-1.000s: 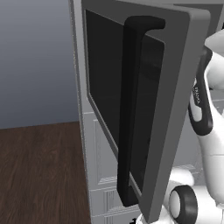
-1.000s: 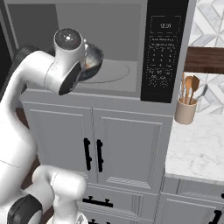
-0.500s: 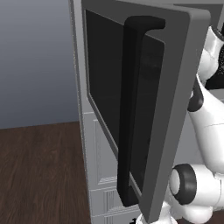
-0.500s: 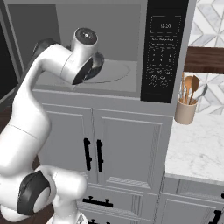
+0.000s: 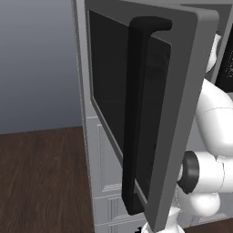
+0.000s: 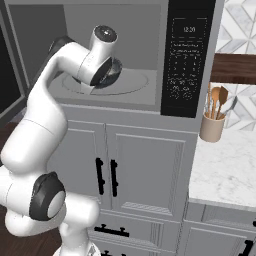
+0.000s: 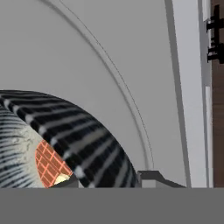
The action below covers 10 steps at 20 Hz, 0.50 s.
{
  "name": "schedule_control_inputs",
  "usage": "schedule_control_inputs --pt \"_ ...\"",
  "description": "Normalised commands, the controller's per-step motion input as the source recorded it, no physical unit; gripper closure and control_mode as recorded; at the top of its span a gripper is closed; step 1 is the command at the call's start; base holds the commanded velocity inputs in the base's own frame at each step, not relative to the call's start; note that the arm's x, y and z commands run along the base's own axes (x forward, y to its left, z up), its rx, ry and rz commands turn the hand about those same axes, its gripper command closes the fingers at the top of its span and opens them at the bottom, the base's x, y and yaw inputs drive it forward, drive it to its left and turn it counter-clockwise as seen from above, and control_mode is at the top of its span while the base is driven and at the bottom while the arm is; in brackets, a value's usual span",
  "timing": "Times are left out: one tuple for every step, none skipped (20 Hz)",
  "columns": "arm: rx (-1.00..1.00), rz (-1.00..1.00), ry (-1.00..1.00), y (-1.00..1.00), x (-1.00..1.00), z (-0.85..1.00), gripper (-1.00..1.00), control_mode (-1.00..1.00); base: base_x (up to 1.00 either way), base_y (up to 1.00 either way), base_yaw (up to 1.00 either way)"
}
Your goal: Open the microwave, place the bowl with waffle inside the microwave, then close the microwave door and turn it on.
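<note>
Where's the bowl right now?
The bowl is inside the open microwave, over the round turntable near the middle of the cavity, at the end of the arm; the hand view shows the waffle in it.

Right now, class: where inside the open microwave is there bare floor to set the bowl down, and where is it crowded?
The turntable is bare to the right of the bowl, up to the wall behind the control panel. In the hand view, open floor stretches beyond the bowl's rim. The left side is crowded: the arm fills it, beside the microwave door.
</note>
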Motion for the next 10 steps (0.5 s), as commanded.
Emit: schedule_control_inputs --pt "0.0 -0.03 0.0 0.0 0.36 -0.26 1.0 -1.0 0.0 0.0 0.0" --pt "0.0 -0.03 0.01 0.0 0.37 -0.28 1.0 -1.0 0.0 0.0 0.0" --pt "0.0 -0.04 0.0 0.0 0.33 -0.33 1.0 -1.0 0.0 0.0 0.0" --pt "0.0 -0.04 0.0 0.0 0.35 -0.36 1.0 -1.0 0.0 0.0 0.0" --pt "-0.03 -0.05 0.0 0.0 0.34 -0.37 1.0 -1.0 0.0 0.0 0.0" --pt "-0.05 -0.05 0.0 0.0 0.3 -0.4 1.0 -1.0 0.0 0.0 0.0" --pt "-0.07 -0.05 0.0 0.0 0.25 -0.42 1.0 -1.0 0.0 0.0 0.0" --pt "-0.09 -0.05 0.0 0.0 0.16 -0.41 1.0 -1.0 0.0 0.0 0.0" --pt "-0.08 -0.05 0.0 0.0 0.11 -0.41 1.0 -1.0 0.0 0.0 0.0" --pt "-0.08 -0.04 0.0 0.0 0.06 -0.41 1.0 -1.0 0.0 0.0 0.0"
